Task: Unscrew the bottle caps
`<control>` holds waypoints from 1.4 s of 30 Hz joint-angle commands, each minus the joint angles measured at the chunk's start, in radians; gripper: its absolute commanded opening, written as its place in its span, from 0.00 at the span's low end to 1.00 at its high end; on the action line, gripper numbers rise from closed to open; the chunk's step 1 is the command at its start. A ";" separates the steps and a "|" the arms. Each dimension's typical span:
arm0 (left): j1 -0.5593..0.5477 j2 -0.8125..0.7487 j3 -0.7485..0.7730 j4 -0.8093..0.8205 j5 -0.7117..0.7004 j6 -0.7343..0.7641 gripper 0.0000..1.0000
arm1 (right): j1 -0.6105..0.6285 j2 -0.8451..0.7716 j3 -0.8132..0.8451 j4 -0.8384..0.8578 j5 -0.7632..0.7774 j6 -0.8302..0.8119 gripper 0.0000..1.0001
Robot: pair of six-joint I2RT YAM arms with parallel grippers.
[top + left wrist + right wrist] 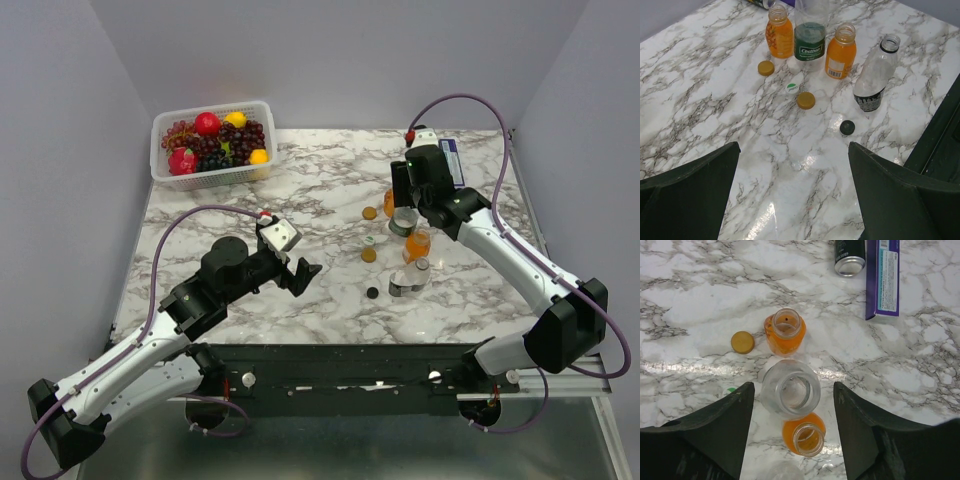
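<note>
Marble-patterned table (300, 180) holds everything, with a white plastic basket (200, 178) of fruit at its far left corner. The left pincer (792, 147) hangs released and empty over bare table near the middle. The right pincer (792, 390) is released too, its jaws straddling the clear green-labelled plastic bottle (810, 45) with a gap on each side. Beyond sit a blue-violet cardboard box (882, 277) and, just beside it, a black drink can (849, 257).

The far orange juice bottle (779, 35) stands just behind the clear one and the near orange juice bottle (840, 55) just in front. The clear black-labelled bottle (875, 75) is nearest the arms. All four are open-mouthed.

Loose on the table to their left lie the far orange round screw cap (766, 68), the white-and-green cap (792, 88), the near orange round screw cap (805, 100) and the small black cap (847, 127).
</note>
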 commanded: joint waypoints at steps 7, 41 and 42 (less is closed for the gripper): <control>-0.004 -0.002 0.011 0.002 0.012 0.000 0.99 | -0.009 -0.022 -0.007 -0.029 0.020 0.012 0.75; 0.293 -0.085 0.083 -0.062 -0.433 -0.177 0.99 | -0.222 -0.929 -0.547 0.185 -0.175 0.120 0.93; 0.293 -0.085 0.085 -0.064 -0.433 -0.177 0.99 | -0.222 -0.934 -0.553 0.177 -0.173 0.120 0.93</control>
